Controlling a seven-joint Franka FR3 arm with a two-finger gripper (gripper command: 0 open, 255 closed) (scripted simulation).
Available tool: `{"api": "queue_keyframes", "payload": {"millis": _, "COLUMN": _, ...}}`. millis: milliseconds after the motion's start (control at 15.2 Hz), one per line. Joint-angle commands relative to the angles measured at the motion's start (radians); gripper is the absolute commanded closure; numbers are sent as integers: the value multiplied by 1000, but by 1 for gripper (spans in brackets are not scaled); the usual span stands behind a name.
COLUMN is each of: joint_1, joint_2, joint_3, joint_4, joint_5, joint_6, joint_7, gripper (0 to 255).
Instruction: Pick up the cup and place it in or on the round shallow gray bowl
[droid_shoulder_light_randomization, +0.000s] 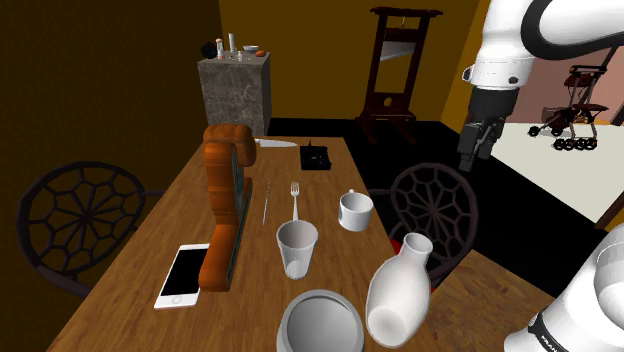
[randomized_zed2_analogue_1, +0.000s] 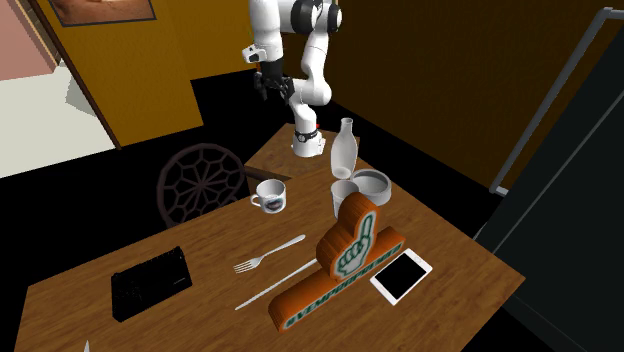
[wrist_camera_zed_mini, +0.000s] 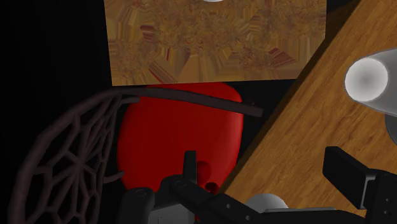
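**Empty gripper high off the table edge, cup untouched**

The gripper (droid_shoulder_light_randomization: 472, 155) hangs high above the web-backed chair (droid_shoulder_light_randomization: 435, 205), out past the edge of the table (droid_shoulder_light_randomization: 325, 180) on the shoulder view's right. In the wrist view its fingers stand well apart with nothing between them. Their tips are partly cut off there, so wide open and empty is my reading, not a certainty.

The cup (droid_shoulder_light_randomization: 355, 210), white with a handle, stands upright on the table near that same edge. It is beside the fork (droid_shoulder_light_randomization: 295, 200) and well apart from the gripper. The gray bowl (droid_shoulder_light_randomization: 320, 325) lies empty nearer the stand, with a white tumbler (droid_shoulder_light_randomization: 297, 248) just beyond it and a tall white vase (droid_shoulder_light_randomization: 400, 295) just beside it.

Several things could go wrong from here:
- **Wrong vessel:** the tumbler stands between cup and bowl and is a drinking vessel too, so the gripper could close on it by mistake.
- **Approach:** a descent started too far out could clip the chair back or the table edge.
- **Grasp:** a pinch across the handle may let the cup twist.
- **Carry:** a low carry would likely strike the tumbler, and a wide swing near the bowl could topple the narrow-necked vase.
- **Release:** the bowl is shallow, so a cup let go high or off-centre may tip over its rim.
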Motion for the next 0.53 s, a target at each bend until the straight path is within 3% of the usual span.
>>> {"api": "queue_keyframes", "payload": {"millis": 0, "joint_1": 0, "joint_2": 0, "joint_3": 0, "joint_4": 0, "joint_5": 0, "joint_6": 0, "joint_7": 0, "gripper": 0}}
{"api": "queue_keyframes", "payload": {"millis": 462, "joint_1": 49, "joint_2": 164, "joint_3": 136, "joint_4": 47, "joint_5": 70, "joint_6": 108, "joint_7": 143, "gripper": 0}}
